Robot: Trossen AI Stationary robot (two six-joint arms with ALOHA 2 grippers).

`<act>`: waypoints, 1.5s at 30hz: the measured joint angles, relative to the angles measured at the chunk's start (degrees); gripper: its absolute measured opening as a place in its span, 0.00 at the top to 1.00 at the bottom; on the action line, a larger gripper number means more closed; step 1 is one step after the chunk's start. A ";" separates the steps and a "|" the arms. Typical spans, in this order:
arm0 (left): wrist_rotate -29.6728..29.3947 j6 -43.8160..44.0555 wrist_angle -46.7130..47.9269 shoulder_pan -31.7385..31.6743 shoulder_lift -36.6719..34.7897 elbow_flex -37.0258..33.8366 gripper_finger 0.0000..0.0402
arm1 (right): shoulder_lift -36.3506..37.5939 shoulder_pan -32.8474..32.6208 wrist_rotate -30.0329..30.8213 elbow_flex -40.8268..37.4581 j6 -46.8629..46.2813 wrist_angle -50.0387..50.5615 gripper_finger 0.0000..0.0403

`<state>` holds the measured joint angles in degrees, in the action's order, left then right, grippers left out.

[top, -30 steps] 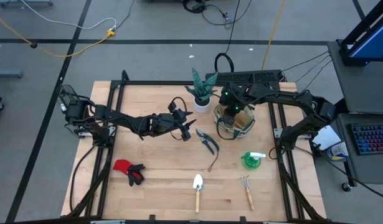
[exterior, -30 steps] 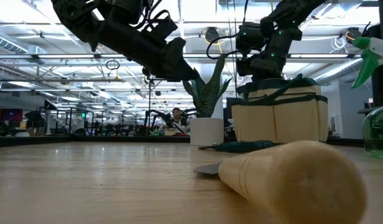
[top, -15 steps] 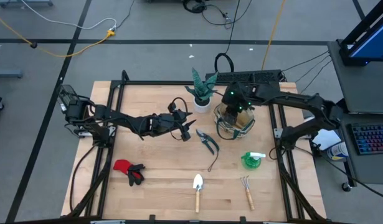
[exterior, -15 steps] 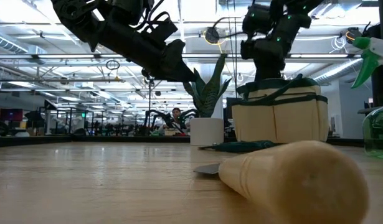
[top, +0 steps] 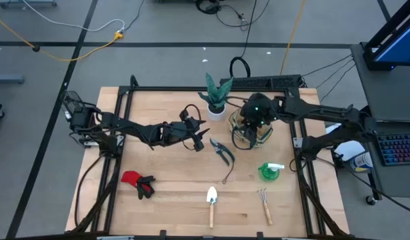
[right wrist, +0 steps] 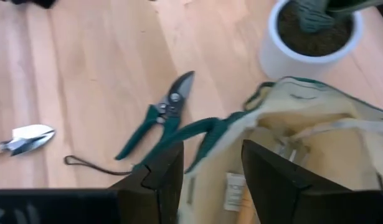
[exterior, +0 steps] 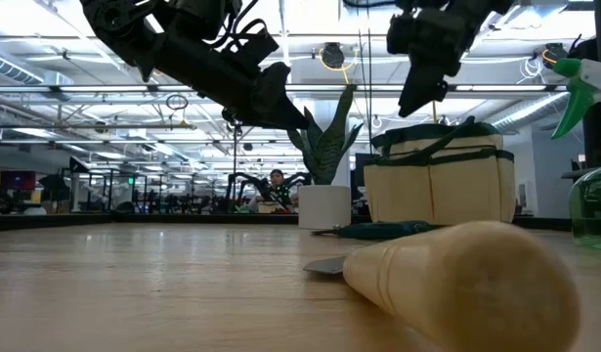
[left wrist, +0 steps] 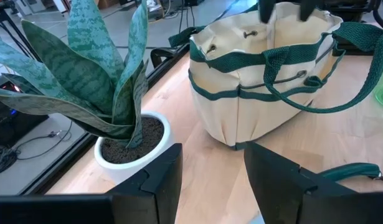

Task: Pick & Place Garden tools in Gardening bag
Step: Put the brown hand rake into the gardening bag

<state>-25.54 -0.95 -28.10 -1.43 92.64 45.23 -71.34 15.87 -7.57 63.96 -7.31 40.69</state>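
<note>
Wooden table (top: 158, 167) | right gripper (exterior: 424, 93) has risen from gardening bag (top: 251, 131), fingers apart, empty | pruning shears (top: 222, 152) likely next

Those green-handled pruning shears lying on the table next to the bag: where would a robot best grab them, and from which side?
Probably straight down from above, closing across the two green handles: the pruning shears lie flat on the table, and the handles offer the widest grip. They are splayed, though, so squeezing may shut them. The left end effector, open, hovers nearest.
</note>
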 joint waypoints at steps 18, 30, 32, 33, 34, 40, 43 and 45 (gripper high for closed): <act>0.02 0.02 0.07 0.00 0.00 0.00 0.56 | 0.36 -12.63 -0.13 0.00 -10.16 3.23 0.63; 0.04 -0.04 0.05 0.00 0.00 0.00 0.56 | 0.36 -21.84 -0.04 0.00 -20.59 5.05 0.64; 0.04 -0.04 0.04 0.00 0.00 0.00 0.56 | 0.36 -23.46 -0.04 0.00 -22.46 5.05 0.64; 0.04 -0.04 0.05 0.00 0.00 0.00 0.56 | 0.36 -24.32 -0.04 0.00 -23.40 5.05 0.64; 0.04 -0.04 0.04 0.00 0.00 0.00 0.56 | 0.36 -25.14 -0.04 0.00 -24.36 5.05 0.64; 0.04 -0.07 0.04 0.00 0.00 0.00 0.56 | 0.36 -30.20 0.18 0.00 -31.77 5.03 0.64; 0.04 -0.09 0.04 0.00 0.00 0.00 0.56 | 0.39 -32.54 0.26 -0.69 -35.48 3.63 0.64; 0.04 -0.09 0.04 0.00 0.00 0.00 0.56 | 0.35 -33.89 0.26 -1.79 -38.18 2.38 0.64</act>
<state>-25.50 -1.04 -28.05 -1.43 92.64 45.23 -71.00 -18.02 -7.32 62.18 -45.49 43.06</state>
